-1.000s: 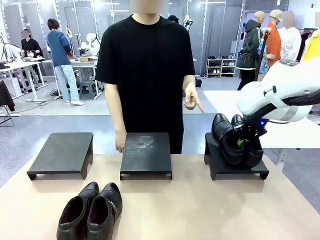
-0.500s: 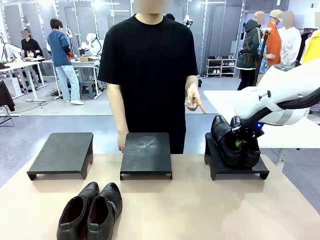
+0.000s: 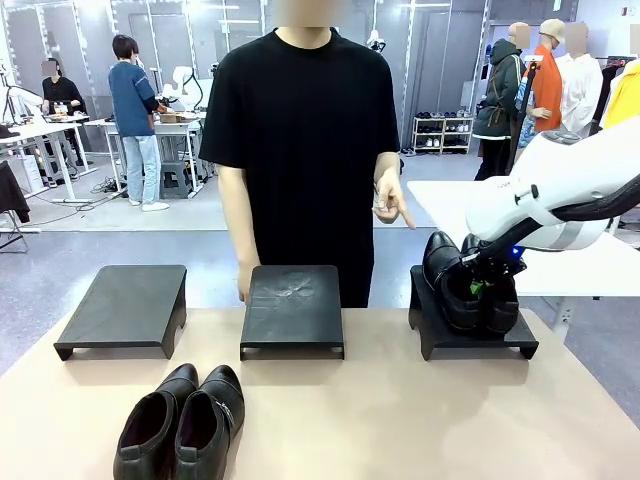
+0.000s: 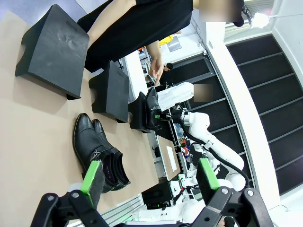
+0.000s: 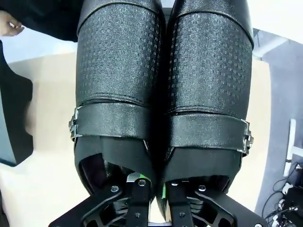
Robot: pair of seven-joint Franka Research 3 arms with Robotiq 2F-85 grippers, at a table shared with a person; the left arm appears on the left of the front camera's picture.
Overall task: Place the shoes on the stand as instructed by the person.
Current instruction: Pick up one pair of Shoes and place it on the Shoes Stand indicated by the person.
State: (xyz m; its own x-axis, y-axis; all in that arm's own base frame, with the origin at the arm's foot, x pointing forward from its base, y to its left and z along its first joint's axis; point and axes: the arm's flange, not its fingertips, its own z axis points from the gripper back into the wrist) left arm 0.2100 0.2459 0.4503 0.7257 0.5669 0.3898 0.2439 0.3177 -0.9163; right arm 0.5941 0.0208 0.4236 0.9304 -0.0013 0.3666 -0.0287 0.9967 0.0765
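One pair of glossy black shoes (image 3: 465, 285) rests toes-up on the right black stand (image 3: 440, 345). My right gripper (image 3: 487, 283) is at their heels. In the right wrist view its fingers (image 5: 137, 189) reach into the two shoe openings (image 5: 163, 85), one on each side of the adjoining inner walls. Whether they still pinch those walls I cannot tell. A second pair of shoes (image 3: 185, 420) lies on the table near its front edge, also seen in the left wrist view (image 4: 94, 146). My left gripper (image 4: 149, 172) hangs open above the table, holding nothing. The person (image 3: 305, 130) points a finger (image 3: 398, 210) down toward the right stand.
A middle stand (image 3: 292, 305) and a left stand (image 3: 125, 305), both bare, sit along the far side of the tan table (image 3: 400, 420). The person's other hand (image 3: 243, 285) hangs behind the middle stand. Bare tabletop lies in front of the stands.
My right arm has sunk a little and the pair of shoes has settled lower onto the right stand. The person's pointing hand has shifted slightly. The left arm has not moved.
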